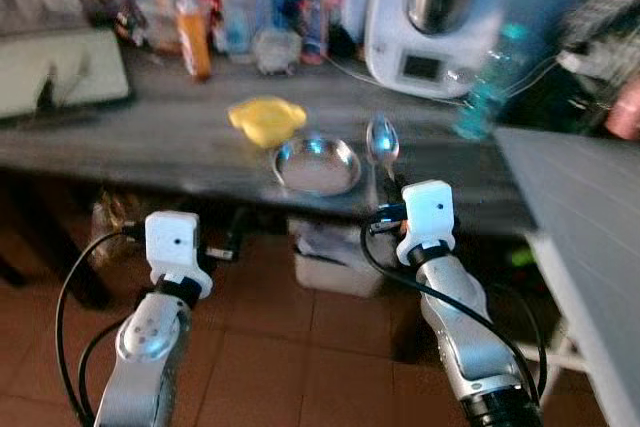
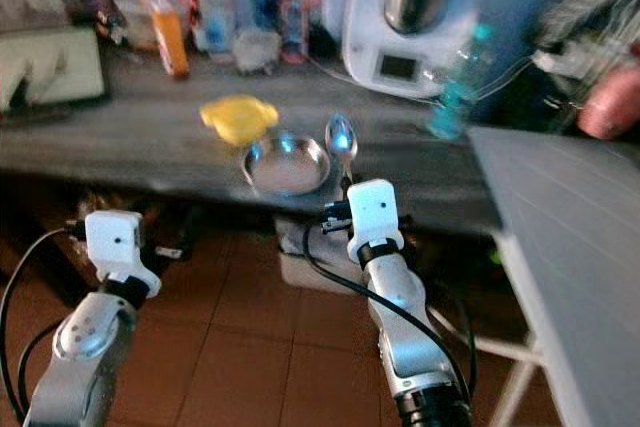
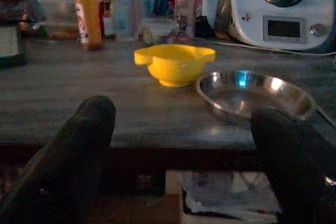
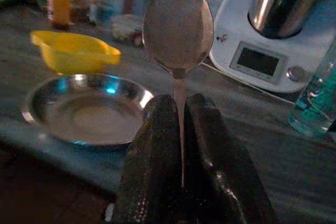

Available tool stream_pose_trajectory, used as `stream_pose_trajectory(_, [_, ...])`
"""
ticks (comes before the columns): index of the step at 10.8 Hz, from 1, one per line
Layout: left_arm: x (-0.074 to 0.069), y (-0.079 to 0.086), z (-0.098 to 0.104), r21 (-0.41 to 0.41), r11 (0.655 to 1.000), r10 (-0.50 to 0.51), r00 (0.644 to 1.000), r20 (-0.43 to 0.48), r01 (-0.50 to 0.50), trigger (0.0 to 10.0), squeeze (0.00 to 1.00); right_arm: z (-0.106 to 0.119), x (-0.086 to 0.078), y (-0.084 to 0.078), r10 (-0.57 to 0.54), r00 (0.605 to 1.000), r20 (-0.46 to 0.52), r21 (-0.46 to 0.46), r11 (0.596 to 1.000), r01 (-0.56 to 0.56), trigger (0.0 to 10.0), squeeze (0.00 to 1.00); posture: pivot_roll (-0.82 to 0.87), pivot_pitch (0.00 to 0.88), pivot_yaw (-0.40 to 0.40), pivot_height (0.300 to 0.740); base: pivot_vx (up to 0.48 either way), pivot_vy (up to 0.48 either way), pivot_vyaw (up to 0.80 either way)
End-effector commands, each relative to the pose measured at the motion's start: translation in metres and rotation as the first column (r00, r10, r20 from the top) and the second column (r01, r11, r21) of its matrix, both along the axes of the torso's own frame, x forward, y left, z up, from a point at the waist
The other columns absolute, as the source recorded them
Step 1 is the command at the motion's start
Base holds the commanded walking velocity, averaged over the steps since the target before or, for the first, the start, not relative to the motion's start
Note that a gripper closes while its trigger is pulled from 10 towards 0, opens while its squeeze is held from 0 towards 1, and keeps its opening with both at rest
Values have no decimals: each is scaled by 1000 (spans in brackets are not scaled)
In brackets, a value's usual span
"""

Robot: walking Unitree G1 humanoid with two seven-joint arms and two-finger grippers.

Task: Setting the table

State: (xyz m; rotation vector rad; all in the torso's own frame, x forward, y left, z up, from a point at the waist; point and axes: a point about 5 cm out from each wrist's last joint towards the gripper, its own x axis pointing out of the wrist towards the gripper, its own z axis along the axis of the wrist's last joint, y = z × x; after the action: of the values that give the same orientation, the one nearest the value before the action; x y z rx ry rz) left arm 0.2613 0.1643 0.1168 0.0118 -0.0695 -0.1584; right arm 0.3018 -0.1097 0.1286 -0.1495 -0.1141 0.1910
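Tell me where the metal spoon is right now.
The metal spoon is held upright in the right gripper, just right of the round steel plate at the grey table's front edge.

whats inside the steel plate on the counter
Nothing can be seen in the steel plate: its bare base shows only reflections. The spoon, held by the right gripper, stands beside it, not in it. The near rim hides a sliver of the base.

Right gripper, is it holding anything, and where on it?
The right gripper is shut on a metal spoon, pinching its handle just below the bowl. The left gripper is open and holds nothing.
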Motion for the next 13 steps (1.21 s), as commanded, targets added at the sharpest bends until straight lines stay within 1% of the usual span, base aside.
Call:
stream_pose_trajectory(1, [1, -7, 3, -7, 1000, -26, 1000, 11, 26, 10000, 0, 1, 1, -12, -37, 999, 7, -10, 999, 38, 10000, 0, 147, 0, -45, 740, 424, 0, 0])
stream_pose_trajectory(2, [1, -7, 3, -6, 1000, -28, 1000, 9, 28, 10000, 0, 0, 0, -12, -42, 999, 7, -9, 999, 42, 10000, 0, 146, 0, -47, 740, 409, 0, 0])
stream_pose_trajectory(4, [1, -9, 3, -10, 999, -36, 999, 10, 36, 10000, 0, 1, 0, -12, -53, 999, 9, -6, 999, 53, 10000, 0, 147, 0, -48, 740, 0, 0, 0])
stream_pose_trajectory(6, [-5, -12, 3, 4, 996, -86, 996, 14, 86, 10000, 0, 0, -1, -16, -88, 996, 13, -8, 996, 88, 10000, 0, 154, 0, -48, 740, 0, 0, 0])
stream_pose_trajectory(7, [-10, -15, 3, 6, 990, -143, 990, 6, 143, 10000, 0, 0, -3, -17, -108, 994, 15, -13, 994, 109, 10000, 0, 157, 0, -47, 740, 0, 0, 0])
stream_pose_trajectory(8, [-17, -20, 2, 25, 973, -231, 973, -16, 231, 10000, 0, -1, -5, -24, -164, 986, 12, -17, 986, 164, 10000, 0, 156, 5, -45, 740, 0, 0, 0])
stream_pose_trajectory(10, [-22, -23, 0, 44, 954, -295, 955, -38, 297, 10000, 0, -5, -9, -34, -223, 975, -21, 2, 975, 223, 10000, 0, 145, 15, -36, 740, 0, 0, 0])
stream_pose_trajectory(11, [-23, -24, 0, 40, 949, -311, 949, -43, 313, 10000, 0, -7, -11, -38, -242, 969, -37, 8, 970, 243, 10000, 0, 142, 18, -33, 740, 0, 0, 0])
stream_pose_trajectory(13, [-27, -27, 0, 33, 932, -358, 932, -65, 360, 10000, 0, -17, -18, -48, -304, 947, -109, 40, 950, 309, 10000, 0, 132, 32, -24, 740, 0, 0, 0])
